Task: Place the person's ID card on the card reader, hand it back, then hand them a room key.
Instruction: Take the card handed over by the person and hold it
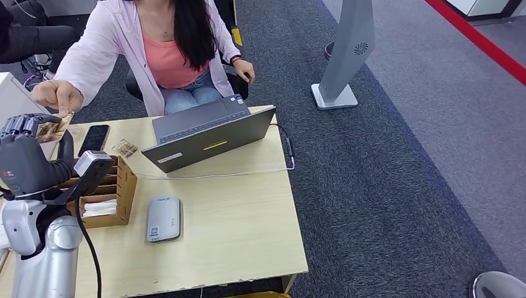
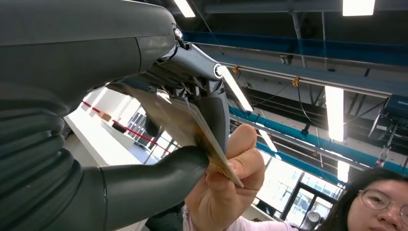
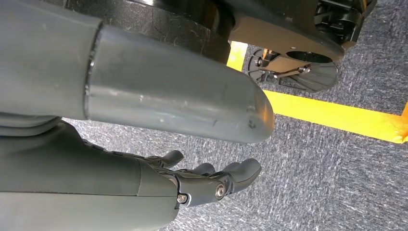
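Head view: left hand [image 1: 28, 155] raised at the table's far-left corner, the thin brown-gold card [image 1: 54, 128] at its fingertips. The person's hand [image 1: 57, 96] pinches the same card from the far side — both are on it. I can't tell from the frames which card this is or which way it's travelling. A second small brown card [image 1: 124, 148] lies flat on the pale wooden table [image 1: 248, 230], well past the fingers and just beside the black phone [image 1: 94, 139]. The grey rounded card reader [image 1: 164, 218] sits nearer the robot, apart from the hand, next to the open cardboard slotted box [image 1: 116, 189]. The grey laptop [image 1: 208, 131] stands mid-table.

Left wrist view: card [image 2: 187, 127] clamped between the thick grey thumb [image 2: 154, 180] and the darker fingers [image 2: 214, 113], fingers closed down onto its face. The person's hand [image 2: 226, 185] grips its outer edge right at the thumb tip.

Right wrist view: right hand [image 3: 207, 180] hangs over grey carpet, fingers loosely curled and slightly apart, holding nothing.

Judgement — a handover step is in hand, likely either taking the ID or giving a card back. Next move calls for one side to let go cleanly: if receiving, keep the pinch and carry the card to the reader; if giving, ease the fingers once the person's grip is firm.
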